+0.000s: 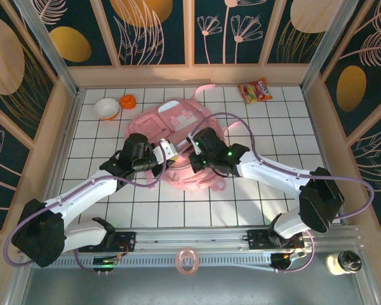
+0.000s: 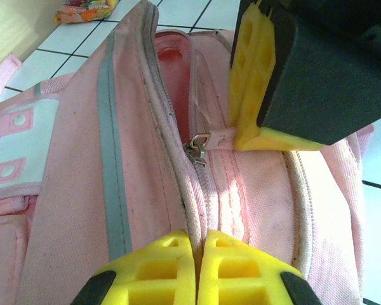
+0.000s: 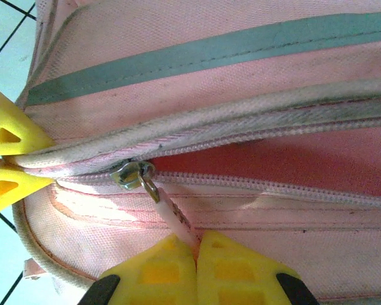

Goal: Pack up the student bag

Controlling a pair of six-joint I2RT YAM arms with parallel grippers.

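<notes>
The student bag (image 1: 171,121), a big pale-pink backpack, lies in the middle of the tiled table. Its top zip is partly open and shows a reddish lining (image 3: 273,159). My left gripper (image 2: 199,238) is shut on the bag's white piping beside the zip, at the closed end. My right gripper (image 3: 197,240) is shut on the pink pull tab (image 3: 174,219) of the metal zip slider (image 3: 130,173). From above, the left gripper (image 1: 167,152) and the right gripper (image 1: 192,147) meet over the bag's near side. The left gripper's yellow fingertips (image 3: 6,168) show at the left edge of the right wrist view.
A white bowl (image 1: 106,108) and a small orange thing (image 1: 127,101) sit at the back left. A snack packet (image 1: 254,90) lies at the back right. A tape roll (image 1: 188,260) and a dark-capped jar (image 1: 343,262) rest on the near rail.
</notes>
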